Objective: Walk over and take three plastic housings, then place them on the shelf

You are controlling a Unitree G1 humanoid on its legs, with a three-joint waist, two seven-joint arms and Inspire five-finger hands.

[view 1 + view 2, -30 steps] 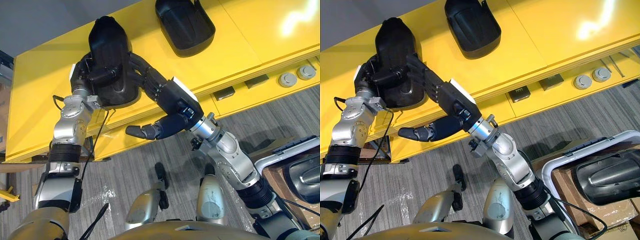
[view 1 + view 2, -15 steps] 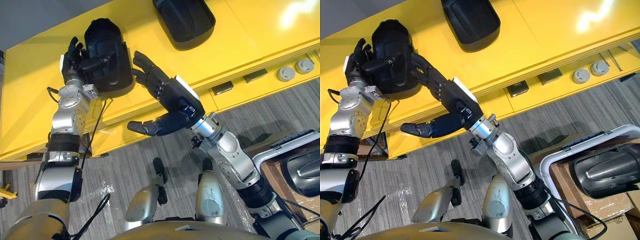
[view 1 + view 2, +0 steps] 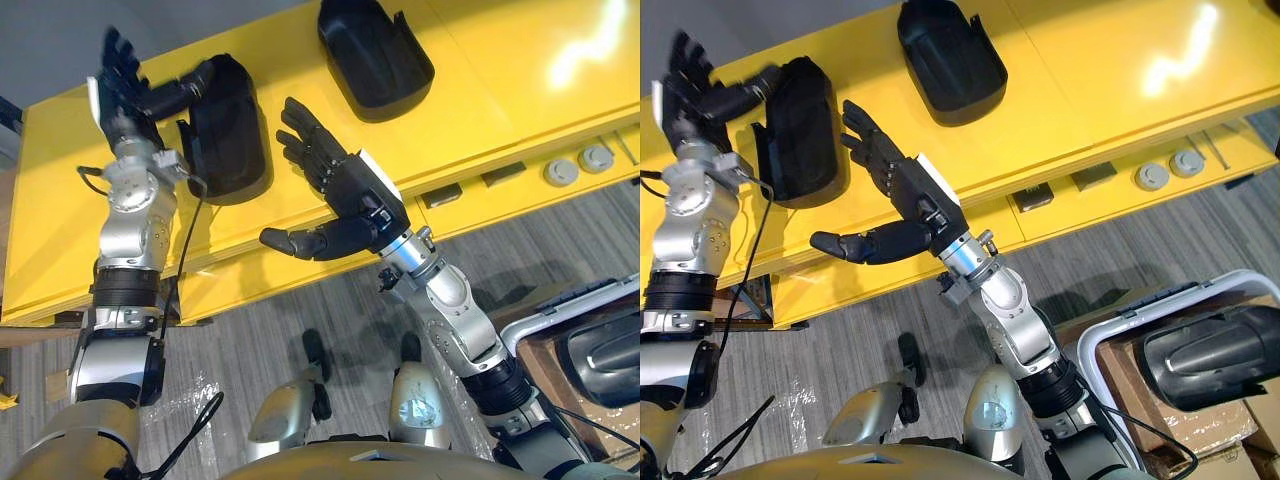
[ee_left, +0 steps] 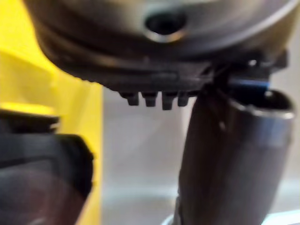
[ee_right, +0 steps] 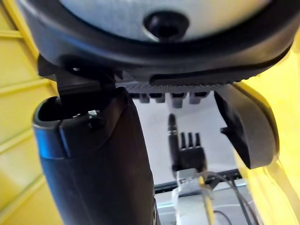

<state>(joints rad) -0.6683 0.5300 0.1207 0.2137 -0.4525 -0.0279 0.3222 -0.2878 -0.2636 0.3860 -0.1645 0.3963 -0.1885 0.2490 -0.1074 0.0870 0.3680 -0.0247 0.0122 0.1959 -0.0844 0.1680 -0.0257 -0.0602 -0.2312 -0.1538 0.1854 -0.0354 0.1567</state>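
Shelf (image 3: 480, 90): yellow, broad and flat-topped. Take it as your reference for everything below.

Bin (image 3: 1110, 330): white-rimmed, on the floor well clear of the shelf's front edge, on your right side.

Housings, 3 counted:
1. The first housing (image 3: 225, 130) lies on the shelf top near its left end, just back from the front edge.
2. The second housing (image 3: 375, 50) lies further right on the shelf top and deeper in, apart from the first.
3. The third housing (image 3: 1210, 355) lies in the bin, off the shelf.

Judgement: 2 placed, 1 left to fetch.

Handling, judged from appearance: each housing is a black moulded shell, hollow, stiff and probably light. The glossy, rounded back looks slippery, so a pinch on the crown is likely to slide. Take it across its 2 long sides, 1 hand to each, or hook a thumb over the open rim where the wall gives an edge. It does not look fragile, though a drop could scuff it.

Left hand (image 3: 125, 85): raised over the shelf's left end, just beside the first housing, fingers spread straight, thumb pointing towards the shell. It holds nothing.

Right hand (image 3: 350, 185): over the shelf's front edge, between the 2 shelved housings, palm flat, fingers fanned, thumb stretched out. It holds nothing.

Discs (image 3: 560, 172): 2 small grey round ones on the ledge under the shelf top, towards its right end. They are no part of the task.
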